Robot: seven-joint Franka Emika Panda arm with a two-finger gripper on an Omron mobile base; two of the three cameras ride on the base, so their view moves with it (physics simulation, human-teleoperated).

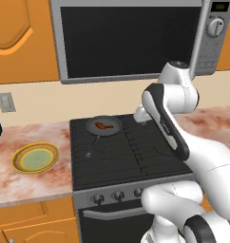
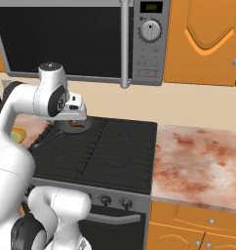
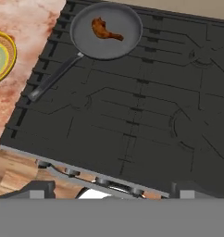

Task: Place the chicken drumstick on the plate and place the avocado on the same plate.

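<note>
Drumstick [image 3: 106, 29] lying in frying pan [image 3: 106, 30], gripper [image 3: 112, 189] hovering released high above stove; descending off-centre is risking nudging meat against pan's wall

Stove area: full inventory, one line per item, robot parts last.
chicken drumstick: 1, orange-brown, lying in the frying pan
frying pan: 1, dark, back left of the stove, handle toward the front left
plate: 1, yellow rim and pale green centre, on the counter left of the stove
stove: 1, black, knobs along the front
microwave: 1, grey with a dark door, above the stove
counter: mottled reddish, both sides of the stove
cabinets: orange, above and below
wall outlet: 1, grey, left wall
arm: 1, white with dark joints, over the stove
gripper: 1, open, above the stove's front edge
</note>
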